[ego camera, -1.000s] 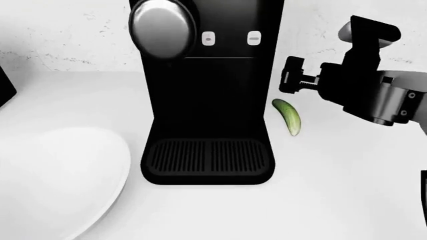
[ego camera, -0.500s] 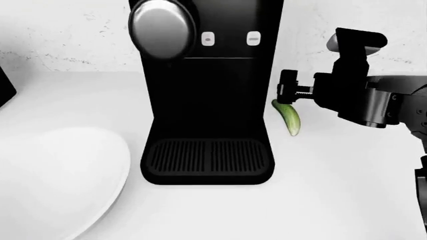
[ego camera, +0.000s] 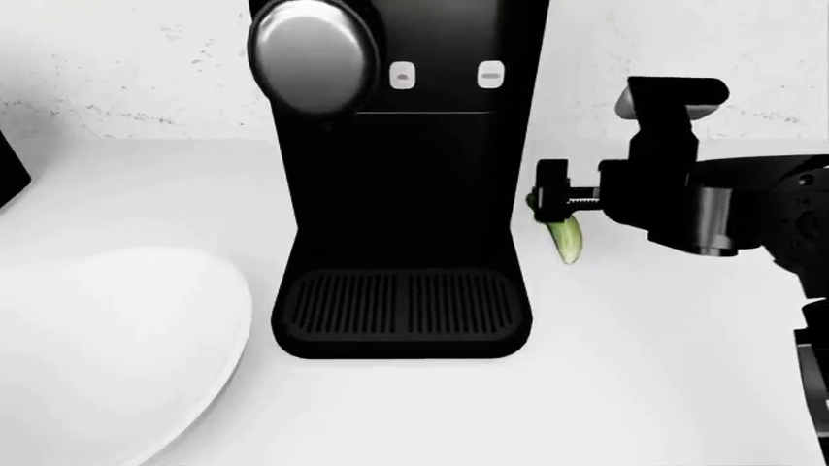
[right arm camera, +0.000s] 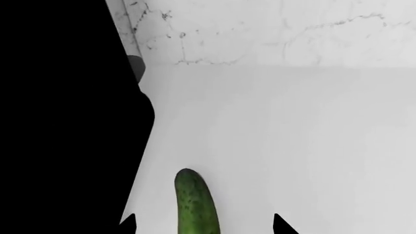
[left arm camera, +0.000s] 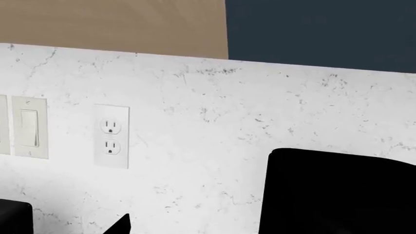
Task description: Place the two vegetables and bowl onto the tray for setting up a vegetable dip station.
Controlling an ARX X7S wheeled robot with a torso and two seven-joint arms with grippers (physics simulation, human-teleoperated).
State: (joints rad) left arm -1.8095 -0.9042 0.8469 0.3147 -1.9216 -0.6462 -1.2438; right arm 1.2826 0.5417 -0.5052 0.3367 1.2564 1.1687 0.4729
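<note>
Right gripper (ego camera: 554, 202): we record it over the far end of the cucumber (ego camera: 568, 241), hiding that end in the head view. In the right wrist view two dark fingertips (right arm camera: 128, 223) stand apart with the cucumber (right arm camera: 196, 204) between them and bare surface on either side, so we list it as spread, gripping nothing.

Cucumber: green, lying on the white surface (ego camera: 647, 369) just beside the right flank of the black coffee machine (ego camera: 402, 175).

Tray (ego camera: 111, 349): white, wide, on the surface to the left of the machine, well apart from the cucumber.

Left gripper: outside every view; its wrist camera shows us a marbled wall (left arm camera: 260, 122), an outlet (left arm camera: 111, 136) and a light switch (left arm camera: 28, 127).
</note>
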